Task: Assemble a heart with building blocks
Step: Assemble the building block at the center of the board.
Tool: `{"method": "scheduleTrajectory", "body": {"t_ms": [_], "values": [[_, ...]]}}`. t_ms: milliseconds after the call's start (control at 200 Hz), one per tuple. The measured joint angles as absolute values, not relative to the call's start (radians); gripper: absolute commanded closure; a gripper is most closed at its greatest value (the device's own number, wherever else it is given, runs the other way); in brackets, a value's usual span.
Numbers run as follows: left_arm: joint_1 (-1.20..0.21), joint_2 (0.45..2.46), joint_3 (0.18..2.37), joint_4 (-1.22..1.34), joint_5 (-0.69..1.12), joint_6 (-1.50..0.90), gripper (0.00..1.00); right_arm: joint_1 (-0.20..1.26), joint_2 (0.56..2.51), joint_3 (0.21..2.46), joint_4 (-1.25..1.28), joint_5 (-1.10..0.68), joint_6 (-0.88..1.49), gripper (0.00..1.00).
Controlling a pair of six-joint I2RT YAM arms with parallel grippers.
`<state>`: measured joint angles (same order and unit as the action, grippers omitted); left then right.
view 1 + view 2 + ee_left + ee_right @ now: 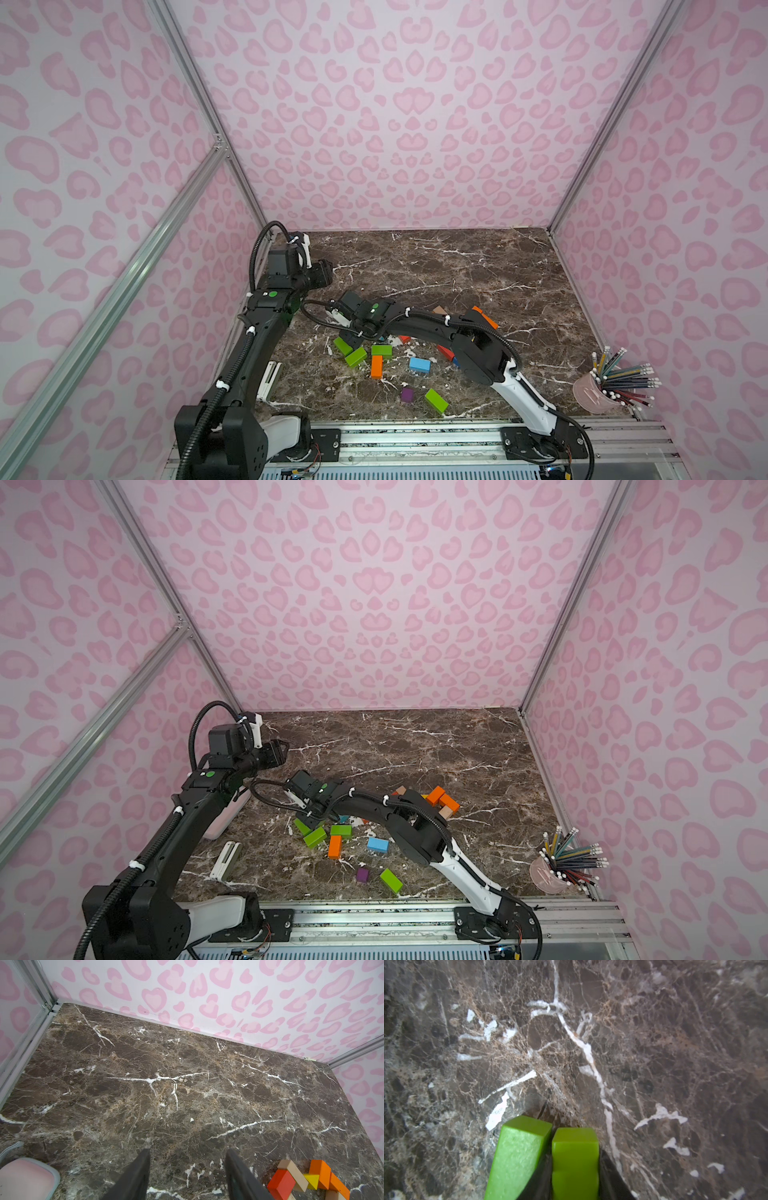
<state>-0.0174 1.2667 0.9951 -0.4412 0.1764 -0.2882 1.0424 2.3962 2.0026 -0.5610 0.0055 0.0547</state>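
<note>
Only the right wrist view shows that the right end effector is narrow, with its fingers against both sides of a green brick. The long axis of this brick runs along the fingers and points away from the camera, and a second green brick lies just beside it, slightly turned; in both top views the arm covers this grip, left of centre on the counter. The left wrist view shows the left end effector wide and empty over bare counter, and also a cluster of red, tan, yellow and orange blocks.
</note>
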Motion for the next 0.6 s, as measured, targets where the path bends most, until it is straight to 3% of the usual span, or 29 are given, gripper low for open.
{"method": "scheduleTrajectory", "body": {"t_ms": [145,600], "values": [[-0.017,1.269,0.995,-0.441,0.179,-0.288,0.40,1.042,2.391,2.000,-0.563,0.009,0.052,0.75],[-0.018,1.271,0.992,-0.441,0.187,-0.288,0.40,1.027,2.318,1.887,-0.546,0.039,0.056,0.75]]}}
